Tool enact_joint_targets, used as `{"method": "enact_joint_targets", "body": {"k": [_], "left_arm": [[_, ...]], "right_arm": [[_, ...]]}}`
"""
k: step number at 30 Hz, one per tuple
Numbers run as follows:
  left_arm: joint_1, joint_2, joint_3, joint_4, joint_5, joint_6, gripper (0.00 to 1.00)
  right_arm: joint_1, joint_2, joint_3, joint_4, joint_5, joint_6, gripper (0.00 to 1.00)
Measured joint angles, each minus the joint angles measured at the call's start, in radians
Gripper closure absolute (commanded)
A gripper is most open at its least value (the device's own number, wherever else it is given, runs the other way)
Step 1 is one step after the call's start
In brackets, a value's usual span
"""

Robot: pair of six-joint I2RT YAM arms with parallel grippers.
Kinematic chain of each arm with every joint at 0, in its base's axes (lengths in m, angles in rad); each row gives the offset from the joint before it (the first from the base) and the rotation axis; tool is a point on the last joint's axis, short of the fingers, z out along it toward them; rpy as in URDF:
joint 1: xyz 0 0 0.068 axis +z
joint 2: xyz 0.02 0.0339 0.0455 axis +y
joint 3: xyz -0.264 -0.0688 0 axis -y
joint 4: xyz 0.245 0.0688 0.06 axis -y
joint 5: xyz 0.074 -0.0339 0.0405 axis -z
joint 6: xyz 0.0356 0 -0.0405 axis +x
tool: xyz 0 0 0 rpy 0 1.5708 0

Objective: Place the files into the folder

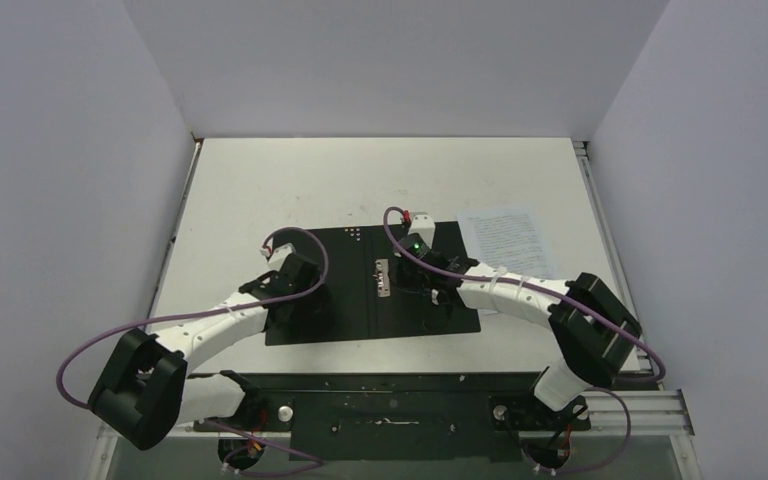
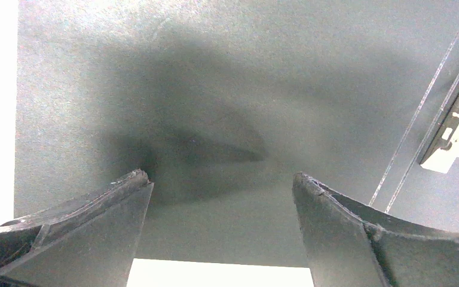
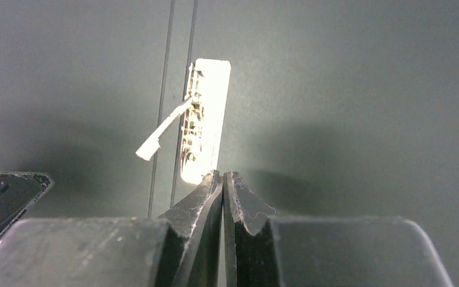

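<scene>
1. You have a white tabletop (image 1: 260, 180) under everything.
2. The flat rectangular folder (image 1: 345, 250) lies open at its centre, black inside facing up.
3. The white printed paper files (image 1: 508, 240) rest on the table at the folder's two o'clock, outside it.
4. Your left gripper (image 2: 221, 182) is spread wide over the folder's nine o'clock half, grasping nothing.
5. Your right gripper (image 3: 223, 176) is clenched and empty.
6. Its tips sit just beside the small metal spine clip (image 3: 206, 119).

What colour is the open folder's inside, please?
Black; top external shows the folder best.
</scene>
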Motion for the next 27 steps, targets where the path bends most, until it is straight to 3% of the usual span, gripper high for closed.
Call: {"method": "enact_joint_targets", "body": {"k": [6,15,27], "left_arm": [[-0.003,-0.006,0.000,0.000,0.036,0.023,0.12],[-0.004,-0.008,0.004,0.002,0.085,0.056,0.12],[-0.008,0.026,0.028,0.010,0.122,0.059,0.12]], "right_arm": [[-0.045,0.005,-0.091,0.100,-0.159,0.060,0.95],[-0.055,0.100,-0.100,0.282,-0.364,0.157,0.95],[-0.070,0.169,-0.100,0.381,-0.435,0.229,0.95]]}}
